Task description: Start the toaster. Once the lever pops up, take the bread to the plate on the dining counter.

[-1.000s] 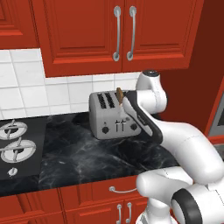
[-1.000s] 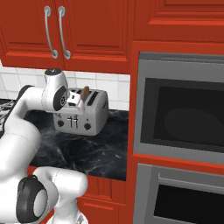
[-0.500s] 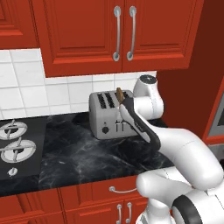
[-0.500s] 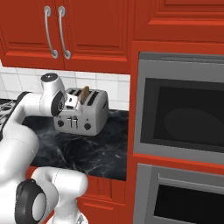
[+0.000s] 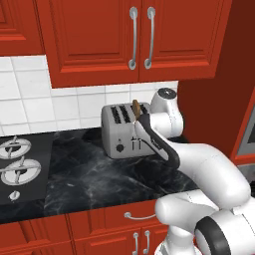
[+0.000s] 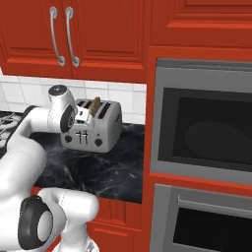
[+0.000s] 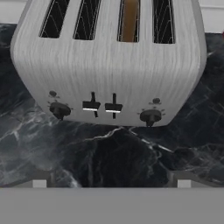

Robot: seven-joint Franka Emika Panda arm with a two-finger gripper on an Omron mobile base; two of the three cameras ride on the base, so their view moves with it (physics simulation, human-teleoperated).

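Note:
The silver four-slot toaster [image 5: 124, 134] [image 6: 98, 130] [image 7: 109, 65] stands on the black marble counter against the tiled wall. The tan bread [image 5: 135, 106] [image 6: 95, 104] [image 7: 130, 19] stands upright in the third slot from the left and sticks out of the top. My gripper [image 5: 141, 122] [image 6: 81, 116] [image 7: 111, 181] hovers open over the counter just in front of the toaster's front face, holding nothing. In the hand view, both sliders [image 7: 101, 107] and the two black knobs lie ahead of my fingertips [image 7: 41, 180]. The plate and the dining counter are out of view.
Stove burners [image 5: 15, 167] lie left of the toaster. Red wall cabinets [image 5: 134, 40] hang above it. A built-in oven column [image 6: 206, 133] walls off the right side. Black counter [image 5: 99, 179] stretches in front of the toaster.
The arm has shifted slightly to the left in front of the toaster. The gripper stays open and the bread stays in its slot.

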